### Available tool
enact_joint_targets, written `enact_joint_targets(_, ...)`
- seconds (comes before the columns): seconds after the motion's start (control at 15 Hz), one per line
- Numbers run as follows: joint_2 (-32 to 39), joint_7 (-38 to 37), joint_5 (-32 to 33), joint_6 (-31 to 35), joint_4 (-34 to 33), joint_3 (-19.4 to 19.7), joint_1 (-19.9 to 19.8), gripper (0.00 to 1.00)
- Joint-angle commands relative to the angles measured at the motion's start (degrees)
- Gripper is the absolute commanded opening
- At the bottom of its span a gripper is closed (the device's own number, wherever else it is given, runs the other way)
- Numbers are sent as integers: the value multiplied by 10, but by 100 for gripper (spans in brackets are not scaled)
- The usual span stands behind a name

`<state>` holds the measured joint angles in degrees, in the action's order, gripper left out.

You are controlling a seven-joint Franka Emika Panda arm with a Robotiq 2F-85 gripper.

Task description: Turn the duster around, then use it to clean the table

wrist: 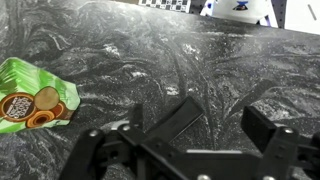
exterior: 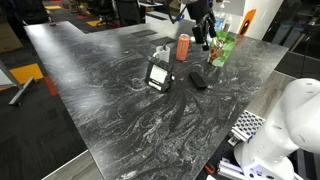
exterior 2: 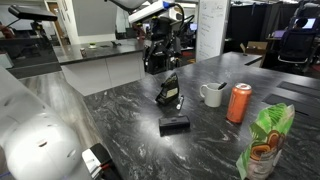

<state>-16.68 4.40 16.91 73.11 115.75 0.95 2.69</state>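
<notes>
Glossy black-and-grey marble makes up the table [exterior 2: 125, 128], and the clutter sits toward one end of it. Nearest in an exterior view is a green snack bag [exterior 2: 268, 140]. Next comes what I take to be the duster [exterior 2: 174, 124], a low black block lying flat on the marble, apart from everything else. It is too small to be sure of that reading. Beyond it stand an orange can [exterior 2: 239, 102] and a white mug [exterior 2: 212, 94]. Just behind the block an upright dark object with a pale face [exterior 2: 170, 93] leans on the tabletop, and I cannot tell what it is.

Farthest back, the gripper [exterior 2: 160, 66] hangs above the table, touching nothing. In the wrist view its jaws stand spread with nothing gripped, so it is released and empty. A slanted dark bar shows between them, which I cannot identify.

The step in hand looks like the approach to the first grasp. To do it well:

- Bring the gripper over the block's middle rather than an end, so the block does not pivot when lifted.
- Set the jaws across its narrow width, then descend straight.
- Pass above the leaning object, since a sideways sweep could topple it.
- Lift well clear of the slick marble before rotating.
- Set the wiping face down flat before any stroke, and sweep toward bare tabletop, away from the mug and can
</notes>
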Motion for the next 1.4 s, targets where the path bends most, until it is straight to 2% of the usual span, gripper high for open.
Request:
enact_joint_targets(0.0, -78, -59, -39, 80, 99, 22, -27, 100)
enact_joint_targets(0.33, -146, -133, -40, 218, 201, 44, -65, 100)
enact_joint_targets(0.4, -110, -106, -32, 165, 153, 33, -59, 100)
enact_joint_targets(0.53, -130, -120, -33, 197, 181, 37, -68, 100)
enact_joint_targets(0.87, -139, -125, -33, 202, 188, 36, -70, 100)
enact_joint_targets(1.07, -134, -143, -47, 249, 181, 38, -70, 100)
enact_joint_targets(1.33, -137, -185, -125, 342, 199, 55, -78, 100)
